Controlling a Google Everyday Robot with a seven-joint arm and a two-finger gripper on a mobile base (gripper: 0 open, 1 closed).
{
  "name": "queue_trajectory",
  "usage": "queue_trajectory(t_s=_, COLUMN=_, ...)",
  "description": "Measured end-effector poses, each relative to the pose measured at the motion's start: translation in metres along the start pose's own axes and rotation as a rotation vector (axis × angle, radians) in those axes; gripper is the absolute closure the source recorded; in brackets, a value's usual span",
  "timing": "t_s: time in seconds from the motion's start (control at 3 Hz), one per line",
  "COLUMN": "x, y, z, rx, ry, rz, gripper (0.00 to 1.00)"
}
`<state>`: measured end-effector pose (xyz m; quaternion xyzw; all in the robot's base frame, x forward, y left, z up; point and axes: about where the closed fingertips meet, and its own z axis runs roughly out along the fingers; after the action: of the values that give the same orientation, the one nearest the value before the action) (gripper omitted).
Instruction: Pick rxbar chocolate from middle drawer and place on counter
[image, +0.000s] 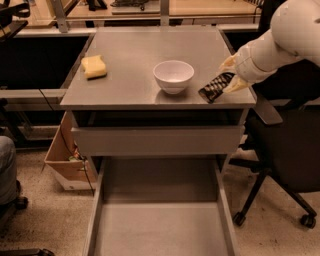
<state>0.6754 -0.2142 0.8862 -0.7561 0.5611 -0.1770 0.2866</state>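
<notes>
The rxbar chocolate (216, 87), a black wrapper with pale stripes, is held tilted with its lower end at or just above the counter (150, 55) near the front right corner. My gripper (230, 75) is shut on the bar's upper end, at the end of the white arm coming in from the right. The middle drawer (160, 227) is pulled open below; its flat grey floor is bare.
A white bowl (173, 76) stands on the counter just left of the bar. A yellow sponge (94, 66) lies at the counter's left. A black office chair (280, 155) stands to the right, a cardboard box (65, 160) on the floor at left.
</notes>
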Motion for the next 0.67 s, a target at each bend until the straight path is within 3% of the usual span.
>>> queue_trajectory(t_s=0.33, x=-0.014, y=-0.01, z=0.039, rx=0.018, ry=-0.063, rz=-0.014, gripper=0.84)
queue_trajectory(t_s=0.67, x=-0.022, y=-0.015, z=0.072, rx=0.026, ry=-0.102, rz=-0.026, gripper=0.61)
